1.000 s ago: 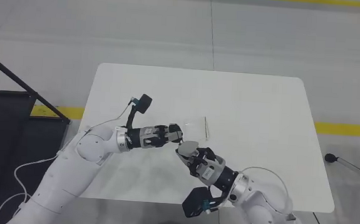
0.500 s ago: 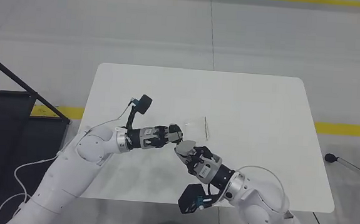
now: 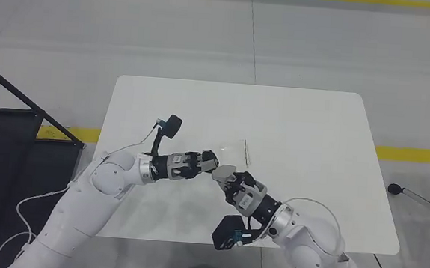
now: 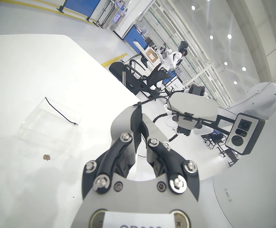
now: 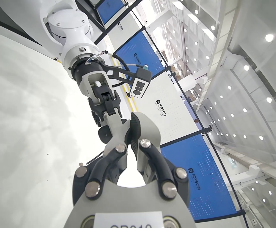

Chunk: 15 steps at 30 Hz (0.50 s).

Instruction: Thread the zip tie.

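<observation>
My left gripper [image 3: 211, 161] hovers over the middle of the white table [image 3: 313, 126], shut on a thin black zip tie [image 4: 138, 105] whose end sticks out past the fingertips [image 4: 138, 110]. My right gripper [image 3: 225, 174] comes in from the near side and meets it tip to tip. In the right wrist view the right gripper [image 5: 132, 117] has its pads pressed together, a black strip of the zip tie [image 5: 94, 159] trails out beside its fingers, and the left gripper [image 5: 112, 121] stands right against them.
A clear plastic box [image 4: 49, 123] lies on the table just beyond the grippers with a second black zip tie [image 4: 60, 111] across it; the same tie [image 3: 246, 151] shows from above. A small brown speck [image 4: 46, 157] lies near the box.
The right arm has shifted a little towards the left arm, bringing its gripper closer against the left fingertips. The left arm has hardly moved.
</observation>
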{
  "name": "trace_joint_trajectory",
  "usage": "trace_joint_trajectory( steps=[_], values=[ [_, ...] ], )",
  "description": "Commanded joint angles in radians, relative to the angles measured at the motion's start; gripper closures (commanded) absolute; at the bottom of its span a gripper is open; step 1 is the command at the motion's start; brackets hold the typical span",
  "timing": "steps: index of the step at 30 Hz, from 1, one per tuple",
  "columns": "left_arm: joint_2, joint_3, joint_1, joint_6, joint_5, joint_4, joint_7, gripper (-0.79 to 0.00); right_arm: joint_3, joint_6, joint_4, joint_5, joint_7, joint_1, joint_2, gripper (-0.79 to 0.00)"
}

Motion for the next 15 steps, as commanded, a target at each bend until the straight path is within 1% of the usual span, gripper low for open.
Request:
trace_joint_trajectory(
  steps=[1,5,15],
  values=[
    [0.0,-0.003,0.001,-0.009,0.016,-0.001,0.014,0.0,0.001,-0.005,-0.001,-0.002,-0.005,-0.002,0.001,0.0],
    [-0.001,-0.013,0.011,-0.018,0.052,-0.005,0.068,0.0,0.005,-0.018,-0.003,-0.01,-0.012,-0.004,0.004,0.0],
    [-0.001,-0.013,0.011,-0.018,0.052,-0.005,0.068,0.0,0.006,-0.035,-0.009,-0.023,-0.023,-0.007,0.008,0.0]
  ],
)
